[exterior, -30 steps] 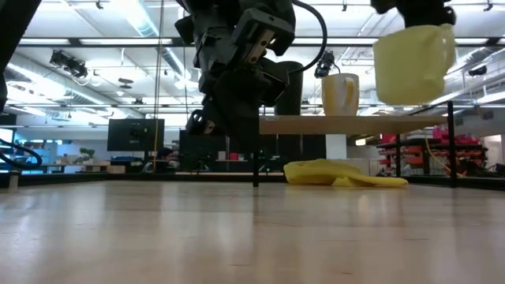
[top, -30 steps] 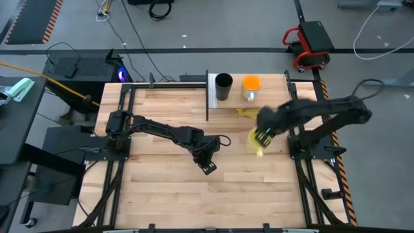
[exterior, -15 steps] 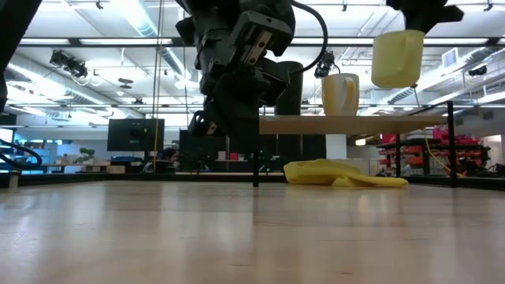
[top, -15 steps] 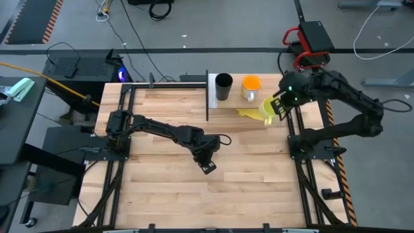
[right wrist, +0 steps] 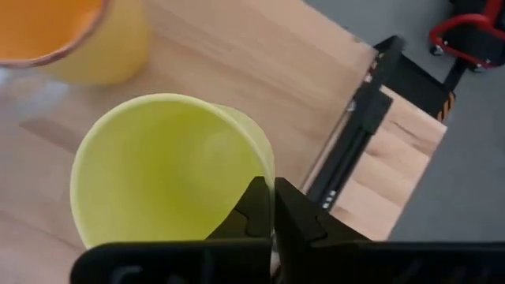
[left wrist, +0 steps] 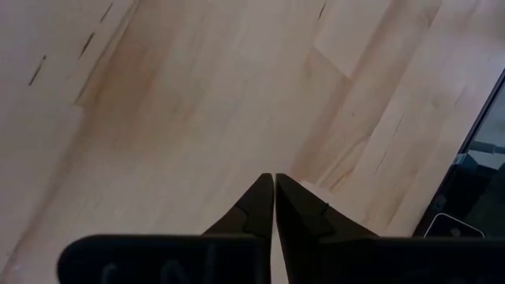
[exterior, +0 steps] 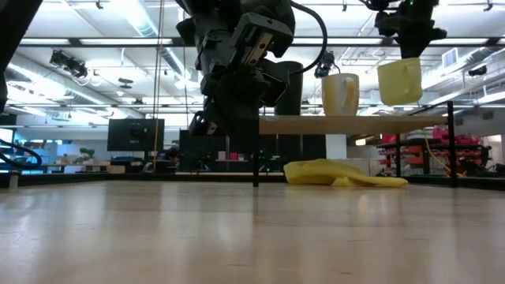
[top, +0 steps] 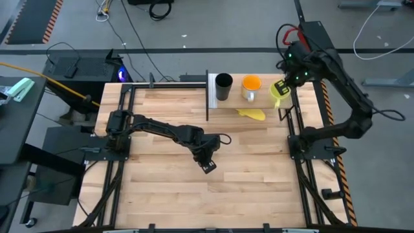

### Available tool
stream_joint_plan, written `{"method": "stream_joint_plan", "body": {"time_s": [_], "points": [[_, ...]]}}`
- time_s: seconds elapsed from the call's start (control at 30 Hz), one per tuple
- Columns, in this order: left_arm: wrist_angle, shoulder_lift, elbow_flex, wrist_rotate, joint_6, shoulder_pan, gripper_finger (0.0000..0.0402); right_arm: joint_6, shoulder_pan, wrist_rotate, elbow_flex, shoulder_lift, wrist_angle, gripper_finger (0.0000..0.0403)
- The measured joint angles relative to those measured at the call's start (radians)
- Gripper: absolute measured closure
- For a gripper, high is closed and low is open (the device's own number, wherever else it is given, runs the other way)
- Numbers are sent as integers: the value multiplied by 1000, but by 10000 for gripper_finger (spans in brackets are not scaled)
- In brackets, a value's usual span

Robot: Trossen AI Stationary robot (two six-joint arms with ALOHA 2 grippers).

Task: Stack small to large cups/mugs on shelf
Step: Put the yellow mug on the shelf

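Observation:
My right gripper (top: 280, 87) (right wrist: 273, 207) is shut on the yellow mug (top: 277, 100) (exterior: 398, 80) and holds it over the right end of the shelf (exterior: 355, 124) (top: 234, 97). The orange mug (top: 251, 86) (right wrist: 71, 31) (exterior: 341, 93) and the black cup (top: 223, 86) stand on the shelf board, next to its white end panel (top: 212, 90). My left gripper (top: 208, 167) (left wrist: 274, 197) is shut on nothing, just above the middle of the table. My right gripper pinches the yellow mug by its rim (right wrist: 267, 167), one finger inside the mug and one outside. The fingers come from above, pointing down. The mug hangs below them, mouth up and a little tilted, lifted clear of the shelf board.
A flat yellow floppy object (top: 252, 114) (exterior: 343, 173) lies on the table under the shelf's near edge. Thin dark posts (exterior: 452, 142) carry the shelf. Dark frame rails (top: 294, 110) run along the table's right side. Bare wood (top: 162, 188) fills the near half.
My right gripper has carried the yellow mug from above the table's right middle toward the far edge, up to over the shelf's right end beside the orange mug. It has stayed shut on the mug. The left arm has kept still.

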Motion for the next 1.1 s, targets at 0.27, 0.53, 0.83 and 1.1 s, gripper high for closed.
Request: {"method": "stream_joint_plan", "body": {"time_s": [0.27,0.53,0.83,1.1], "points": [[2,0,0,-22,1,5,389,-170,-107,-101,24,26,1,399],[3,0,0,-23,3,24,383,-179,-107,-162,24,40,5,399],[3,0,0,-23,14,23,390,-140,-116,-174,-16,45,63,400],[3,0,0,-23,19,24,378,-140,-115,-175,-47,45,111,400]]}}
